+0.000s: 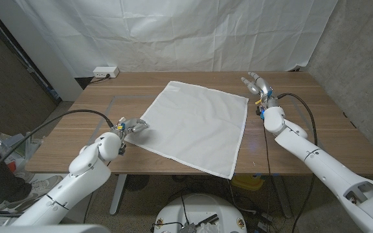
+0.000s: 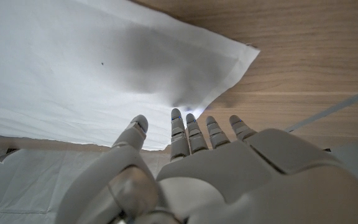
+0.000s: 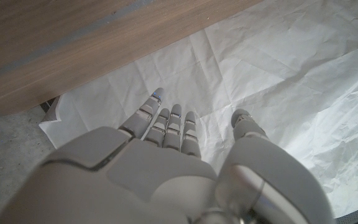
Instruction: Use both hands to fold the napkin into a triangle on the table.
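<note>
Wooden tabletop (image 1: 316,123) carries the white napkin (image 1: 196,123) spread flat at its middle, and with my left hand (image 1: 132,127) open and empty at the napkin's near-left corner and my right hand (image 1: 258,84) open and empty just beyond its far-right corner, I judge a one-sided pinch could drag the cloth askew.

Napkin (image 1: 196,126) lay spread mid-table (image 1: 329,133), between my hands. My L hand (image 1: 132,127) sat at its left corner, fingertips (image 2: 176,118) at the edge; R hand (image 1: 258,85) was just beyond its far-right corner. Power strip (image 1: 105,72) on table, far left.
</note>
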Controlling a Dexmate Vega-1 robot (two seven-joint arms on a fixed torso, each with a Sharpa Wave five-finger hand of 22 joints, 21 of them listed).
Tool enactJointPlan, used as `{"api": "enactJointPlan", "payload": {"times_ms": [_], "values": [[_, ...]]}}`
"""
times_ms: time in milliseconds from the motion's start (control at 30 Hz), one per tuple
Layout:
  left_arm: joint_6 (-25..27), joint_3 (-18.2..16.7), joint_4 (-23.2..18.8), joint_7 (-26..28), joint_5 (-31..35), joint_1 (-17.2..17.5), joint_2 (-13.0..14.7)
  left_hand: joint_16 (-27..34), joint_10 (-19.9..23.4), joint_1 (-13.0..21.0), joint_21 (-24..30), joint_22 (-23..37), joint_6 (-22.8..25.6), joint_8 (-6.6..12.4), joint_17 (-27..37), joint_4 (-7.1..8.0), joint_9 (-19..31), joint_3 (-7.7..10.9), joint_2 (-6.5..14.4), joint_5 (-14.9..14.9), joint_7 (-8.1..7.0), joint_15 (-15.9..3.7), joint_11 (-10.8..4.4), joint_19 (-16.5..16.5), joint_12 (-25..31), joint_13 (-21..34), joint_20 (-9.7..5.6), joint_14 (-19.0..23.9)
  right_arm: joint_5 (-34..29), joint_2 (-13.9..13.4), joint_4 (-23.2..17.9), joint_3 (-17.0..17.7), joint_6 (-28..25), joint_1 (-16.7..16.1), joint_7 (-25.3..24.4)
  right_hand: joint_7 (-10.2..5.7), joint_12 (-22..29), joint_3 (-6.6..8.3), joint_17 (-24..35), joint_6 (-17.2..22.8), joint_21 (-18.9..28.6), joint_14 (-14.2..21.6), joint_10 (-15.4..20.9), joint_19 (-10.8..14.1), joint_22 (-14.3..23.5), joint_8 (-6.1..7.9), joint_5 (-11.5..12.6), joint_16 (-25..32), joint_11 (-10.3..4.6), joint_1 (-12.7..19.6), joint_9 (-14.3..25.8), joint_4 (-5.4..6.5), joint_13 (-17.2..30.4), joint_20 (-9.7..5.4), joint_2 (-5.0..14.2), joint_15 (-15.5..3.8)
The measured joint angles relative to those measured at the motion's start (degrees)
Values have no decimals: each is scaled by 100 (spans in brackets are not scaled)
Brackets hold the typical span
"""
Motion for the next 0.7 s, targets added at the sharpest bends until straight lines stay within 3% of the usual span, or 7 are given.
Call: {"api": "enactJointPlan", "payload": {"times_ms": [100,233,267,333,700], "values": [[67,72,11,-111,210,-51,36,0,21,-50,0,0,58,25,0,62,0,-30,2,0,14,0,-18,0,0,0,0,0,-47,27,40,-33,-86,53,0,11,0,-113,7,11,17,56,23,124,10,0,-22,2,23,-28,0,17,22,54,-28,25],[102,124,20,-207,379,-92,61,0,78,-245,0,0,100,35,0,191,0,-96,-26,-22,55,0,-11,0,0,0,0,1,-152,65,43,-121,-228,110,-40,112,-23,-424,56,259,106,502,291,514,50,0,-22,132,125,-492,0,139,30,184,-286,190],[107,177,36,-224,409,-134,76,0,86,-268,0,0,116,35,19,224,1,-98,-36,-22,71,0,-17,0,0,0,0,1,-371,74,43,-141,-496,123,-167,133,-23,-452,56,298,106,552,340,546,55,0,-22,133,135,-540,0,169,30,195,-312,202],[115,177,36,-253,458,-134,76,0,86,-362,0,10,158,36,27,294,0,-123,-42,-22,112,0,-16,0,0,0,0,1,-371,92,43,-180,-496,145,-167,143,-23,-505,80,369,106,618,419,586,56,0,-21,133,156,-588,0,191,30,236,-360,202],[132,259,103,-400,676,-235,56,1,128,-509,0,27,287,34,9,420,0,-150,-52,-22,180,-31,24,-31,0,1,-30,-30,-1193,229,226,-473,-1523,390,-403,64,-66,-541,82,599,66,699,398,526,55,49,4,154,141,-641,-1,132,56,245,-413,182]]}}
